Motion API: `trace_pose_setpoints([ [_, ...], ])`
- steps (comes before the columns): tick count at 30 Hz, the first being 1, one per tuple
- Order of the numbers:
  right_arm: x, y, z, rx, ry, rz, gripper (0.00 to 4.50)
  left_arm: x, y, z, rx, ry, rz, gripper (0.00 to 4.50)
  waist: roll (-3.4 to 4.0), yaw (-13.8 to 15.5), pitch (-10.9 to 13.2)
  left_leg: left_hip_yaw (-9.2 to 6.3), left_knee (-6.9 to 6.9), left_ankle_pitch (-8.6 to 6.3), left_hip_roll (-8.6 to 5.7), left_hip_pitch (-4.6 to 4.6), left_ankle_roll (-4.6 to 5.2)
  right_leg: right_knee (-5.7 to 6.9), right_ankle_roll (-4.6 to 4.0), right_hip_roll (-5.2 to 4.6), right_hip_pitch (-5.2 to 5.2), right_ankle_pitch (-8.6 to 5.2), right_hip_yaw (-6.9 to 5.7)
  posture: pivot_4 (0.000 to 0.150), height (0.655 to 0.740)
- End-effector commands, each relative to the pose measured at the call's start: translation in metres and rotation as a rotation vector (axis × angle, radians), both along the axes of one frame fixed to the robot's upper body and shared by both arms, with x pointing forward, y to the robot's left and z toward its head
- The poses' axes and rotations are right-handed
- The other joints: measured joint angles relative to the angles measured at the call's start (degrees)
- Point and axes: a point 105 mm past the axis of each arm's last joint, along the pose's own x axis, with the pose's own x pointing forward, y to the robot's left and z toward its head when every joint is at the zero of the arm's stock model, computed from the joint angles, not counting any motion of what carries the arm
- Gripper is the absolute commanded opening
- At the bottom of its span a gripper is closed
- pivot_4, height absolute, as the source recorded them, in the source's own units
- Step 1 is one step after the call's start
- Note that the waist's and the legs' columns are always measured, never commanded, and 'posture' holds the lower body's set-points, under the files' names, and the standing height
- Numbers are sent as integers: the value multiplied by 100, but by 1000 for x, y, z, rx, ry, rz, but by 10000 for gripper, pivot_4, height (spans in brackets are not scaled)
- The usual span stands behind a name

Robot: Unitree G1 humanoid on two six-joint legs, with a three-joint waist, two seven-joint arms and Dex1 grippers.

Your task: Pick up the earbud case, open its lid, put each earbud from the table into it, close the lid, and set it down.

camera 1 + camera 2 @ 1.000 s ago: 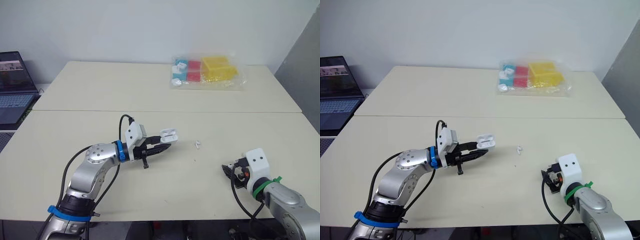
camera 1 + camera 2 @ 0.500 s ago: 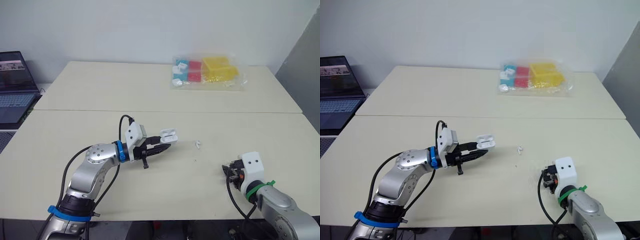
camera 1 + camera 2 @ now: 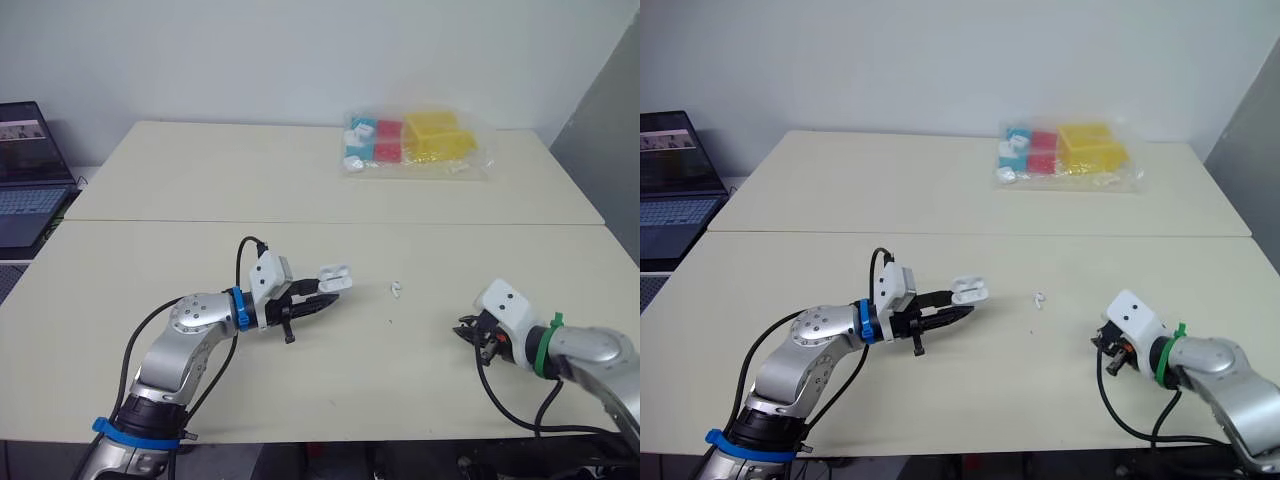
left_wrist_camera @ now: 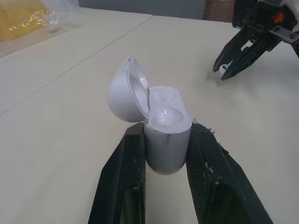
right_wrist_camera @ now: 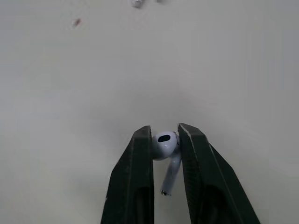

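Observation:
My left gripper [image 3: 330,300] is shut on the white earbud case [image 4: 163,128], held just above the table with its lid [image 4: 125,91] hinged open and both sockets bare. In the right wrist view my right gripper [image 5: 165,135] is shut on a white earbud [image 5: 165,145], its stem hanging down between the fingers; in the left eye view that gripper [image 3: 466,331] hovers low at the table's right front. A second white earbud [image 3: 397,289] lies on the table between the two grippers.
A clear bag [image 3: 415,145] of yellow, red and blue blocks lies at the back of the far table. A laptop [image 3: 25,170] stands beyond the left edge. A seam [image 3: 450,225] joins the two tables.
My right gripper has shut on an earbud and lifted, swinging a little to the right. The left arm with the open case has barely moved.

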Motion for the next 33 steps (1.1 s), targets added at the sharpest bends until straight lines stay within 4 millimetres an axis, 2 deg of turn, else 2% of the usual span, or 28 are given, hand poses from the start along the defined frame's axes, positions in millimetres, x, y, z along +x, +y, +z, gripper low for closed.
trace_pose_setpoints([
  [1,-3,0,2,-111,-39,255,4213,-5,0,13,-5,-67,0,8131,2,7,2,-3,-5,0,2,-1,0,0,-3,6,-1,-2,-3,1500,7400],
  [3,2,-15,-3,-267,-30,385,4213,-9,1,11,1,-65,4,8131,6,7,5,-3,-20,-1,3,1,1,0,17,7,-4,5,-4,1500,7400],
  [5,2,-27,-7,-350,38,481,4213,-12,3,10,9,-65,11,8131,7,0,7,4,-22,-1,2,2,1,0,21,6,-8,7,0,1500,7400],
  [9,2,-29,-9,-355,101,582,4213,-13,6,9,15,-64,26,8131,7,3,7,3,-25,-1,7,8,1,1,20,9,-6,7,0,1500,7400],
  [15,3,-29,-15,-332,172,606,4213,-16,7,9,20,-62,34,8131,6,17,7,2,-23,-1,7,8,1,3,20,8,-3,7,-1,1500,7400],
  [20,9,-30,-18,-339,159,596,20926,-17,8,8,25,-60,38,8131,3,20,4,3,-20,0,7,17,1,8,18,7,2,7,0,1500,7400],
  [23,13,-27,-12,-324,115,586,30239,-17,9,8,27,-59,38,8131,3,24,4,0,-20,0,8,18,0,12,17,8,2,7,-3,1500,7400],
  [30,6,-20,18,-226,104,534,30662,-15,8,6,29,-56,38,8131,7,24,7,3,-21,0,7,14,0,14,19,7,-1,8,1,1500,7400],
  [33,5,-28,24,-296,110,416,30662,-15,8,5,29,-53,40,8131,8,27,7,4,-19,0,8,15,0,17,19,5,-2,8,3,1500,7400],
])
